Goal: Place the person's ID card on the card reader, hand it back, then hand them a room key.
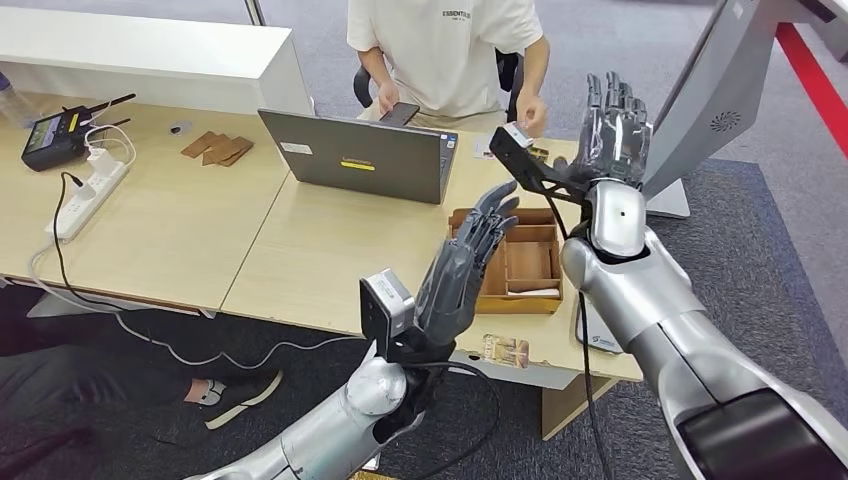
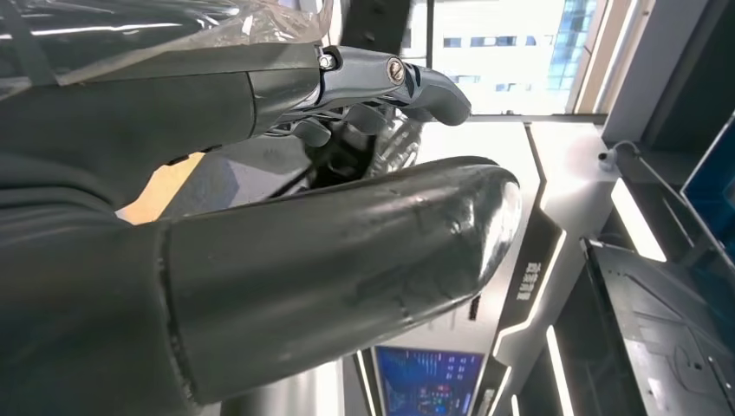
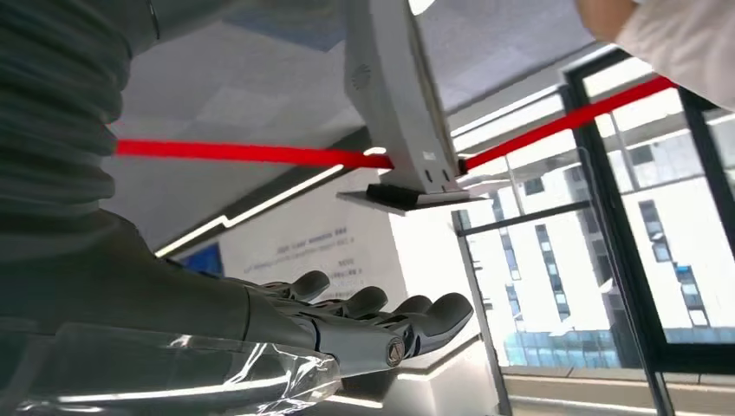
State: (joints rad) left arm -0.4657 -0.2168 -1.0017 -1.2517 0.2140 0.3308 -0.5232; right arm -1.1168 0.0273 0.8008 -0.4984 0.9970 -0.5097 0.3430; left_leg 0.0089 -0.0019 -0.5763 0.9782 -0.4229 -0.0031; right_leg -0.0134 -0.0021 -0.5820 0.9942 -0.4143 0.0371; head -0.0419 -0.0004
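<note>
Nearest the camera, the left hand (image 1: 462,265) is raised over the near edge of the wooden desk (image 1: 200,225), its fingers extended and slightly apart with nothing held. Just beyond it, a wooden compartment tray (image 1: 525,262) is seen on the desk, and a small printed card (image 1: 505,351) lies at the desk's near edge. The right hand (image 1: 612,130) is lifted higher, fingers pointing up, spread and empty. A grey laptop (image 1: 360,155) is set further back. Behind the desk a person (image 1: 445,50) is seated, a phone (image 1: 400,113) held in one hand. Where the ID card lies cannot be told.
</note>
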